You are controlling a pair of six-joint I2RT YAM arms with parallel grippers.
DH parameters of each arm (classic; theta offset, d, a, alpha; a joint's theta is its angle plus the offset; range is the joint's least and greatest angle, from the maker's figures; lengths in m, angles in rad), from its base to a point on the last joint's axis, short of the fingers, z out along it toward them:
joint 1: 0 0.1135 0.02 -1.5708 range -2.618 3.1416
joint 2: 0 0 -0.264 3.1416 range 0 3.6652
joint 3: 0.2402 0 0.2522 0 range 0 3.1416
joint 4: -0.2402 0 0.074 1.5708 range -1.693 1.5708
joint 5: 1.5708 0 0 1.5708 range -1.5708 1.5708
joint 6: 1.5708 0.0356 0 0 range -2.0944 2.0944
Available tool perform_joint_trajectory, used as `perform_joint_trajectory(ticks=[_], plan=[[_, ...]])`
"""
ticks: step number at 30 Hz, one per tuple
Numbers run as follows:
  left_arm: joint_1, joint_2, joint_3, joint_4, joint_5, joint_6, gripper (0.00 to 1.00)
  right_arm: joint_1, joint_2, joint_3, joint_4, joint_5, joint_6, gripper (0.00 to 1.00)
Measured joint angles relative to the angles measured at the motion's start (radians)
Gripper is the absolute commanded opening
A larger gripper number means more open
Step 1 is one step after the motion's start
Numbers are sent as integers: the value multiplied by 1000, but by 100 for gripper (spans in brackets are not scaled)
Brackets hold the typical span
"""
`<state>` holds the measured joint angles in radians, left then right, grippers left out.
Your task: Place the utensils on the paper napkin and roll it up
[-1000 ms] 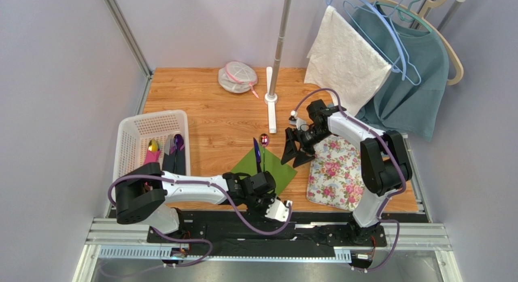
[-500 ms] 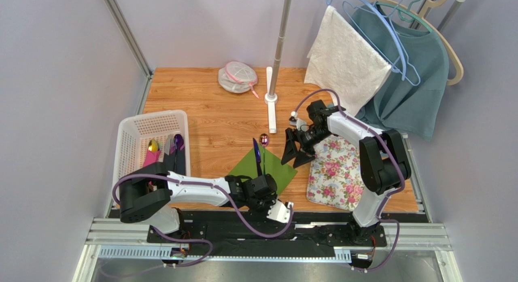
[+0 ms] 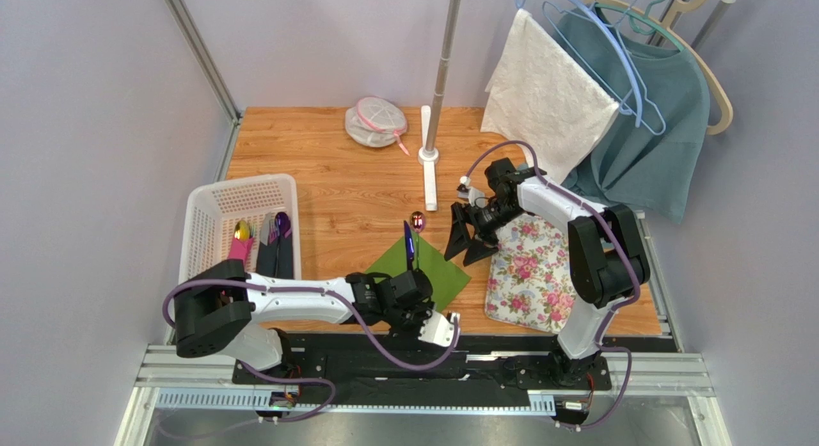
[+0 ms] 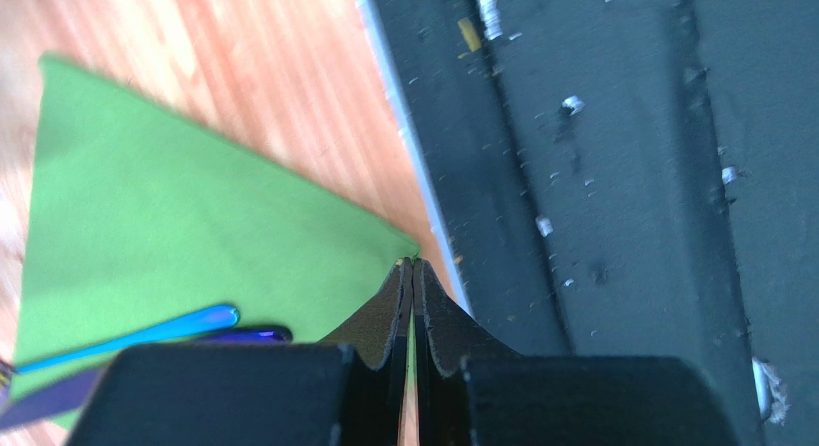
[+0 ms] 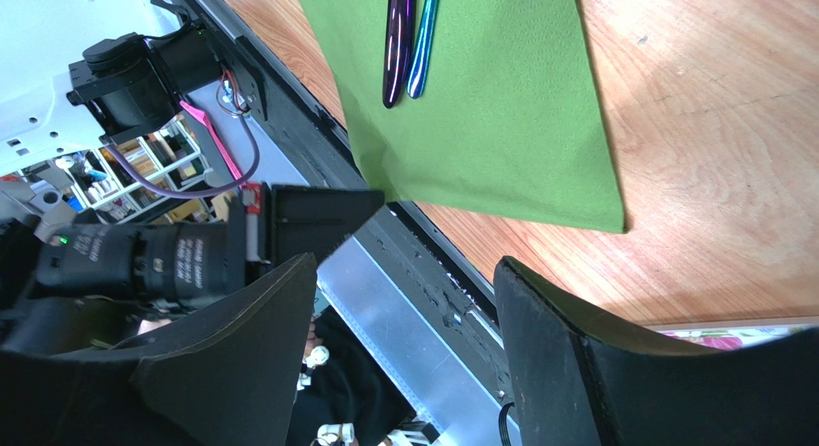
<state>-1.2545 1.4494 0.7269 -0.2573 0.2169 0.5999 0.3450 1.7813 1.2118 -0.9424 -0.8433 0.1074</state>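
Note:
The green paper napkin [image 3: 428, 271] lies as a diamond on the wooden table, with the utensils [image 3: 409, 244] on it: slim blue and purple sticks [image 5: 409, 33] side by side, and a glossy reddish head [image 3: 417, 219] just past its far corner. My left gripper [image 3: 413, 300] is at the napkin's near corner, by the table's front edge. In the left wrist view its jaws [image 4: 411, 268] are pressed together with a sliver of green napkin [image 4: 192, 244] between them. My right gripper [image 3: 468, 240] hangs open to the right of the napkin, nothing between its fingers [image 5: 577, 360].
A floral mat [image 3: 533, 268] lies right of the napkin. A white basket [image 3: 207, 225] at the left holds more cutlery. A pole stand [image 3: 430, 158] and a mesh pouch [image 3: 375, 120] sit behind. Cloth and a shirt on hangers [image 3: 615, 91] hang at the back right. A black rail [image 4: 596, 177] borders the front edge.
My left gripper's jaws have closed on the napkin's near corner, and the arm shifted slightly. The right arm has not moved.

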Motion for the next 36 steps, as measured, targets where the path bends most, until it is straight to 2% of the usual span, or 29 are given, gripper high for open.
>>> perform_joint_trajectory(ticks=[5, 8, 15, 19, 28, 36], plan=[[101, -4, 42, -46, 48, -18, 6, 0, 4, 0, 0, 0, 0, 70], [164, -3, 84, -67, 88, -24, 6, 0, 5, 0, 2, 0, 2, 65], [256, 25, 156, -75, 146, -29, 6, 0, 5, -46, 46, 8, 53, 41], [286, 62, 166, -76, 165, -30, 5, 0, 5, -87, 77, 11, 87, 31], [354, 111, 168, -63, 171, -41, 5, -1, 11, -119, 122, -1, 133, 26], [367, 136, 185, -52, 169, -61, 5, -1, 19, -186, 188, -34, 190, 17]])
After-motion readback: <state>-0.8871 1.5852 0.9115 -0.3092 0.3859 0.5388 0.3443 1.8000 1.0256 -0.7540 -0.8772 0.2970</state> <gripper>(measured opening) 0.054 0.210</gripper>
